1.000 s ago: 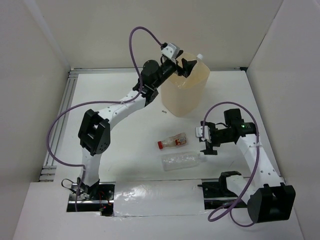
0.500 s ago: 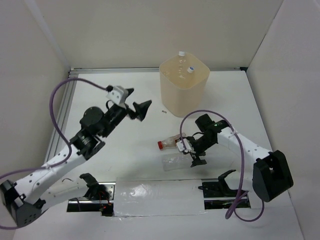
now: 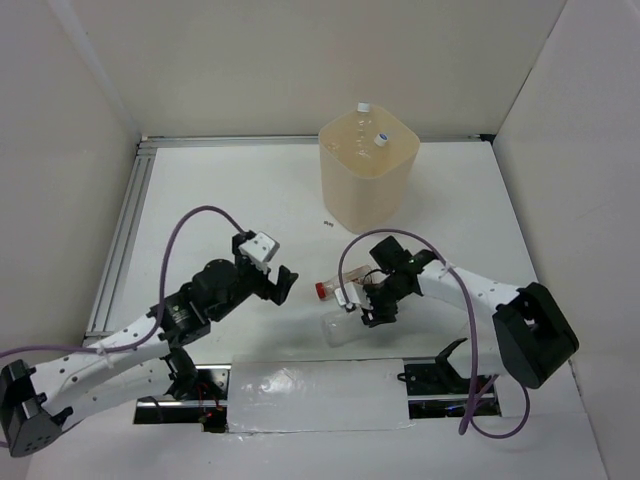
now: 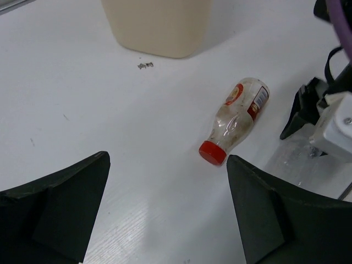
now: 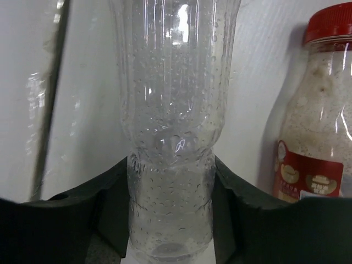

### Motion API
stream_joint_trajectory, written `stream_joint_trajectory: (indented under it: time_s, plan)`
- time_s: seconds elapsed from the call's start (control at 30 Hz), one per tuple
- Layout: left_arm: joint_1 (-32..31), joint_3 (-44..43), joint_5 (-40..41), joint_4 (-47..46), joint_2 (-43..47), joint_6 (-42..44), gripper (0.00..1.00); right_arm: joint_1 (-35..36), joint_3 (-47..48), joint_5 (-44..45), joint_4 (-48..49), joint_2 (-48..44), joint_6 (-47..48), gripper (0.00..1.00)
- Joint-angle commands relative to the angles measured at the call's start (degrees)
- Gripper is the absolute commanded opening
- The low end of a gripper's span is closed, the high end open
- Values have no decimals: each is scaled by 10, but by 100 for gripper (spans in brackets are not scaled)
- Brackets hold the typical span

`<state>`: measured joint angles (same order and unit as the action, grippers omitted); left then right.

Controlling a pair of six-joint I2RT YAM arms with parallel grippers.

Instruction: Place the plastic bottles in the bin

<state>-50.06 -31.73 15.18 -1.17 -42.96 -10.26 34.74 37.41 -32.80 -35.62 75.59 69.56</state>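
right gripper (image 3: 375, 305) clamped on the waist of the clear ribbed plastic bottle (image 5: 173, 110) lying on the white table (image 3: 220, 200), looks ready for lifting | left gripper (image 4: 168, 187) held wide open, aimed at the short red-capped labelled bottle (image 4: 236, 118) beside it | tall beige translucent bin (image 3: 365, 200) far back, two white-capped bottles (image 3: 380, 137) inside

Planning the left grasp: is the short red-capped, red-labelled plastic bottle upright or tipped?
Tipped: the short red-capped plastic bottle lies on its side on the white table.
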Motion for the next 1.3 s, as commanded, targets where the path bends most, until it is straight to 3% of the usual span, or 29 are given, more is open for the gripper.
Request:
stream_joint_trajectory:
  time_s: [0.0, 0.1, 0.23, 0.33, 0.43, 0.47, 0.57, 0.83, 0.97, 1.0, 1.1, 1.27]
  plan:
    - [-18, 8, -11, -84, -46, 40, 100, -41, 81, -69, -149, -47, 81, 23]
    - [-18, 25, -50, -130, -89, 78, 100, -78, 143, -121, -209, -121, 105, 21]
    - [-4, 25, -56, -175, -117, 84, 100, -114, 246, -127, -204, -168, 56, 20]
    - [2, 25, -87, -194, -123, 84, 100, -147, 309, -120, -129, -180, -23, 20]
    - [8, 13, -106, -212, -145, 91, 100, -166, 339, -90, 24, -174, -143, 21]
    - [8, 8, -106, -221, -155, 91, 100, -172, 354, -79, 97, -165, -167, 21]
    - [8, -25, -137, -243, -230, 91, 100, -173, 418, -8, 172, -57, -232, 26]
    - [-17, -76, -169, -266, -327, 115, 100, -223, 591, -15, 231, 116, -268, 34]
    - [-39, -122, -175, -260, -381, 139, 100, -251, 667, -50, 186, 195, -294, 49]
    - [-45, -129, -169, -260, -403, 140, 100, -256, 685, -61, 166, 217, -294, 64]
    - [-45, -156, -175, -260, -433, 150, 100, -270, 680, -88, 165, 222, -330, 97]
    - [-50, -195, -186, -231, -502, 170, 100, -306, 633, -100, 202, 181, -383, 100]
